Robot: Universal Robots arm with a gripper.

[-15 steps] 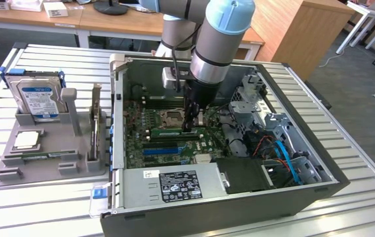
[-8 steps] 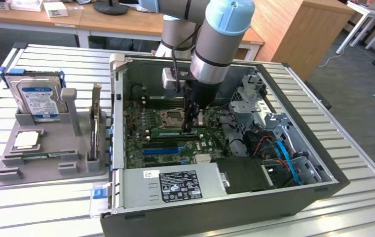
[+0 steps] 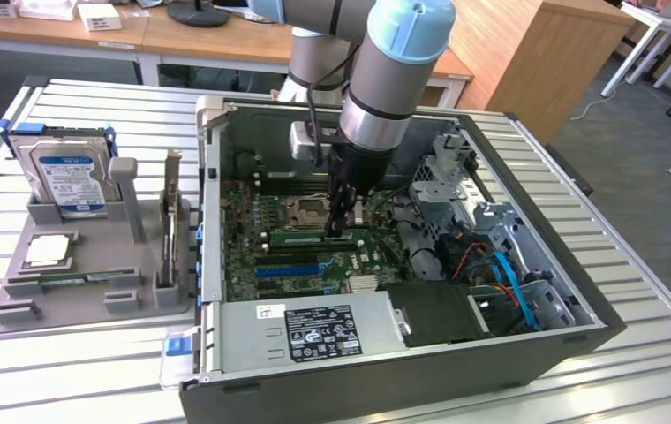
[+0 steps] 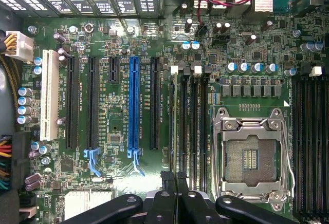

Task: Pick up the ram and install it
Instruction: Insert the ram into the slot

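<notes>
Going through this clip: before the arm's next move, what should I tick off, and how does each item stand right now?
1. The gripper is shut: ok, its fingers are together above the memory slots.
2. The ram lies along a slot beside the processor socket: ok, going by the exterior view.
3. The ram is pushed fully home: cannot tell.
4. The white slot clips are latched: cannot tell.
5. The gripper is actually touching the ram: cannot tell.
6. The red and black cable is away from the memory slots: ok.
</notes>
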